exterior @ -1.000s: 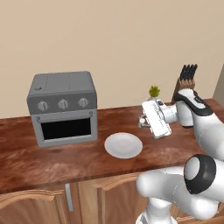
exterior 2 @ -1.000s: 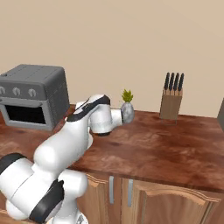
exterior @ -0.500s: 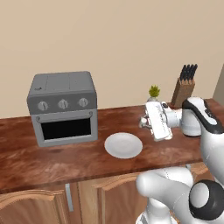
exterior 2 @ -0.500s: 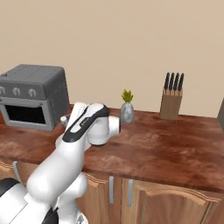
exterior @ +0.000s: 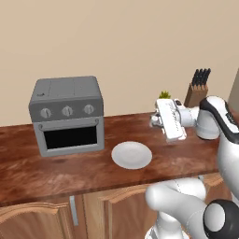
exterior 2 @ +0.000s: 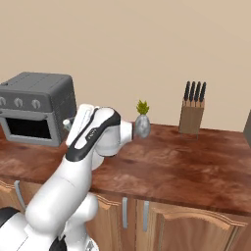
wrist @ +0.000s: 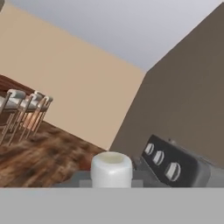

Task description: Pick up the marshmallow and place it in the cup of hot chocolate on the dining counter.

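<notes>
The marshmallow (wrist: 111,169), a stubby white cylinder, stands at the bottom middle of the hand view, with my gripper (wrist: 111,179) shut on it. In the left base view the gripper (exterior: 156,120) hangs above the wooden cabinet counter, just right of and above the round white plate (exterior: 131,154), pointing left toward the oven. From the right base camera the gripper (exterior 2: 68,122) sits in front of the oven. A strip of the dining counter (wrist: 6,83) with pale stools (wrist: 22,107) lies far off at the left of the hand view. The cup of hot chocolate is out of view.
A grey toaster oven (exterior: 67,114) (exterior 2: 37,108) (wrist: 175,164) stands on the cabinet counter (exterior: 56,170) to the left. A knife block (exterior 2: 192,113) and a small potted plant (exterior 2: 142,122) stand against the wall to the right.
The arm has swung and its elbow has shifted right and down; the hand has turned left toward the oven, still holding the marshmallow above the counter by the plate.
</notes>
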You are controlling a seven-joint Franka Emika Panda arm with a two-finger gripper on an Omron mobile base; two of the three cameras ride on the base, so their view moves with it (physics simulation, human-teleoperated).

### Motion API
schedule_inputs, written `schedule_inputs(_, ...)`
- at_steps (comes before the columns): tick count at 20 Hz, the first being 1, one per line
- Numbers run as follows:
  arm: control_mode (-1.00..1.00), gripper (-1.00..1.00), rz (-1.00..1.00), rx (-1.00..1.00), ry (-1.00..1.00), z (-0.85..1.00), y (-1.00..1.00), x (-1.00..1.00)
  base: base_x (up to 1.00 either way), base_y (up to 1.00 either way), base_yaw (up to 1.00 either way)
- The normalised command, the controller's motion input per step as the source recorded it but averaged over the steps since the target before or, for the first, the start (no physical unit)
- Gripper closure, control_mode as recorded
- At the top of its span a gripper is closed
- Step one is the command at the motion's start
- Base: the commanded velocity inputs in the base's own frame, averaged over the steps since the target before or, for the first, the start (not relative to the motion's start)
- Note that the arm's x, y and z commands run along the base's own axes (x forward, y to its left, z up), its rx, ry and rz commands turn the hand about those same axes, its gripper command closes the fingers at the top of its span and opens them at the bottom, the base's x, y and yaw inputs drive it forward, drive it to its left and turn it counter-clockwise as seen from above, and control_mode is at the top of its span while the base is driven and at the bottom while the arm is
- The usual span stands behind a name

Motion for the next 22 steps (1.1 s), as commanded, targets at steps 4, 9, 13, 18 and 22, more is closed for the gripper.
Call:
schedule_inputs(4, -1.0, 1.0, 0.04, 0.04, 0.01, 0.3, 0.0, -0.19, 0.0, 0.0, 0.0)
schedule_inputs(9, -1.0, 1.0, 0.02, 0.0, 0.0, 0.11, 0.0, -0.42, 0.0, 0.0, 0.0)
schedule_inputs(13, 1.0, 1.0, 0.0, 0.0, 0.0, 0.0, 0.0, 0.0, -0.3, 0.0, 0.02)
schedule_inputs(18, 1.0, 1.0, 0.0, 0.0, 0.0, 0.0, 0.0, 0.0, -0.66, 0.19, 0.12)
schedule_inputs(22, 1.0, 1.0, 0.0, 0.0, 0.0, 0.0, 0.0, 0.0, -0.54, 0.88, 0.34)
